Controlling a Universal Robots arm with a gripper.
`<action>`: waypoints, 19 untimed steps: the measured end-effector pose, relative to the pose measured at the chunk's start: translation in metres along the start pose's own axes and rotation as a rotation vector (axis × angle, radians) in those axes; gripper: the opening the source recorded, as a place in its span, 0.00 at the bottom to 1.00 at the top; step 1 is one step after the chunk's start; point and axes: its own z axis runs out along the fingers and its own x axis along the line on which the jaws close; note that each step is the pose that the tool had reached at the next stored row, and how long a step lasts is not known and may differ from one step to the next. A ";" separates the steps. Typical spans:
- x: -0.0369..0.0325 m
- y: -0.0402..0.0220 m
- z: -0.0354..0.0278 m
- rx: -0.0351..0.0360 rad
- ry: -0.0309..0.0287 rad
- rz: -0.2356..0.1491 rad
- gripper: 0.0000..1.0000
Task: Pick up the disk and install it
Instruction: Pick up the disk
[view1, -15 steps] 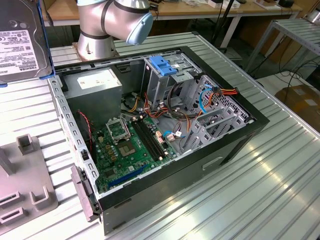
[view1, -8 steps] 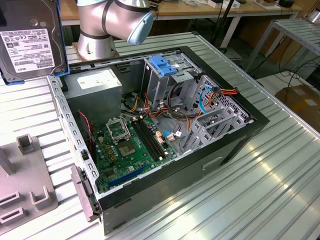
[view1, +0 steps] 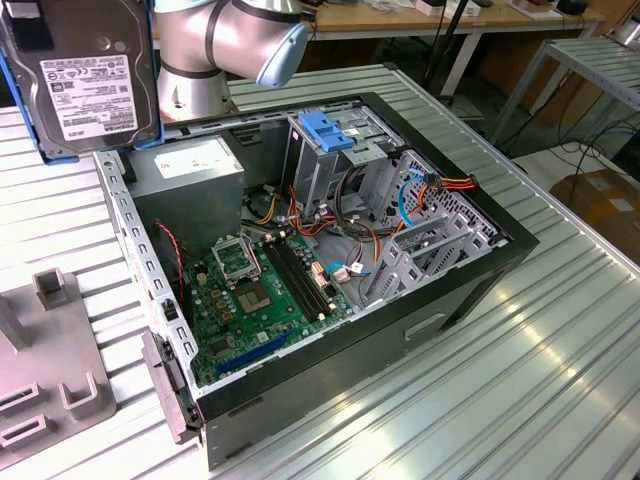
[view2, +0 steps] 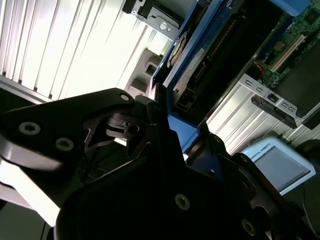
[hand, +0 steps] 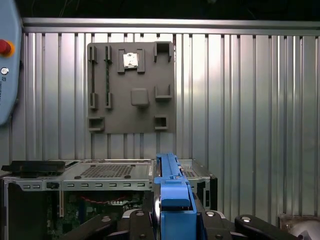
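While the hand (hand: 174, 220) clamps the disk (view1: 85, 75) aloft at upper left, installing probably needs alignment over the open case (view1: 400, 340).

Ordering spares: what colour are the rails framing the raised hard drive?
Bright blue rails on the grey metal disk; clearest in first wrist view.

One disk (view1: 85, 85) (blue-railed), one open computer case (view1: 455, 305), one grey fixture plate (hand: 125, 117), one blue latch (view1: 328, 130)
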 end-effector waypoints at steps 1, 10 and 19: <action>0.0000 -0.0042 0.0000 -0.0001 0.0000 0.000 0.37; 0.0001 -0.0274 0.0002 0.0001 -0.0001 0.000 0.37; 0.0057 -0.0468 0.0004 0.0000 0.0000 0.000 0.37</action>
